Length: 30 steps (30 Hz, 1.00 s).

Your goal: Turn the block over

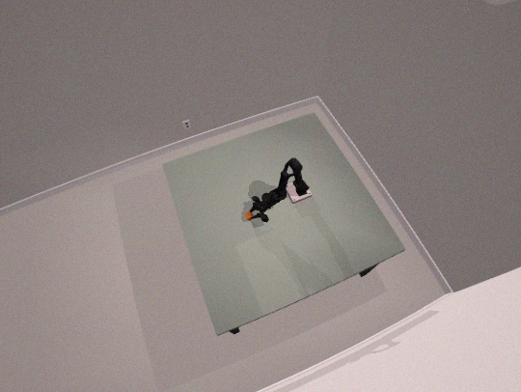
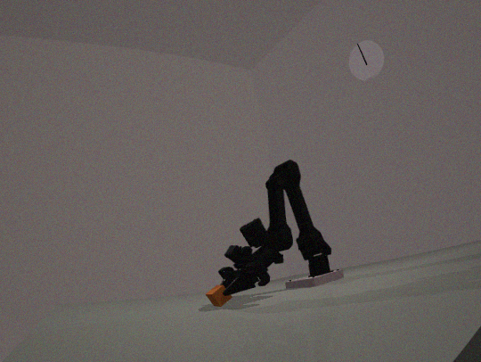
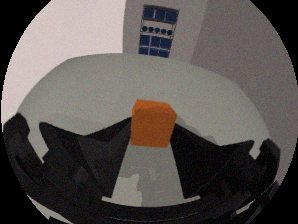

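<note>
The orange block (image 1: 249, 215) (image 2: 217, 296) (image 3: 151, 125) is held between the fingertips of my gripper (image 3: 150, 123), which is shut on it. In the exterior view the block is tilted, with its lowest corner close above or at the table (image 2: 134, 330); whether it touches cannot be told. The gripper slants down and outward from the arm. No mark shows on the visible faces of the block; its marked side cannot be made out.
The arm's pale base plate (image 1: 300, 197) (image 2: 314, 279) stands on the table (image 1: 203, 193) behind the gripper. Shadows of the arm lie across the table top. A blue shelf unit (image 3: 157, 31) stands beyond the table in the wrist view.
</note>
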Motion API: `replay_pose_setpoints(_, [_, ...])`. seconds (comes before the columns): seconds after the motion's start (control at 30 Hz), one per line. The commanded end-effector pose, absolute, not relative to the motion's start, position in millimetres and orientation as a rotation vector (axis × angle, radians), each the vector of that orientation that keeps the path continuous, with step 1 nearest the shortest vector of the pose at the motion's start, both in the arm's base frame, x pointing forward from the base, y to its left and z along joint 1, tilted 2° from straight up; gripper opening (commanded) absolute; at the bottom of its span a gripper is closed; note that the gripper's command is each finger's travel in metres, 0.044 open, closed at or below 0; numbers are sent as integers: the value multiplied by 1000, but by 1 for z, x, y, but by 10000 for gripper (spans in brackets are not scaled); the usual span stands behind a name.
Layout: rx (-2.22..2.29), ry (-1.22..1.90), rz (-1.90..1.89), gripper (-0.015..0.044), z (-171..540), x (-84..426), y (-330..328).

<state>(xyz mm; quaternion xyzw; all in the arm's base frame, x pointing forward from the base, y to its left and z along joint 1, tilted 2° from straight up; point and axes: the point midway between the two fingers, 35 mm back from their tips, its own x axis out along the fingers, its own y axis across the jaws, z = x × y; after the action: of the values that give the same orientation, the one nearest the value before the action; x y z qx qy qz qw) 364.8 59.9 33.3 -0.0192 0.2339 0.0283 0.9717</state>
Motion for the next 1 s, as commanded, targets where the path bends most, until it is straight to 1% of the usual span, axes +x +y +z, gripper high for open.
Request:
replay_pose_setpoints(0.0, [-46, 470, 54, 0, 33, 364, 59])
replay_pose_setpoints(0.07, [-46, 470, 54, 0, 33, 364, 59])
replay_pose_setpoints(0.63, [-46, 470, 54, 440, 33, 364, 59])
replay_pose_setpoints(0.97, [-46, 470, 54, 440, 33, 364, 59])
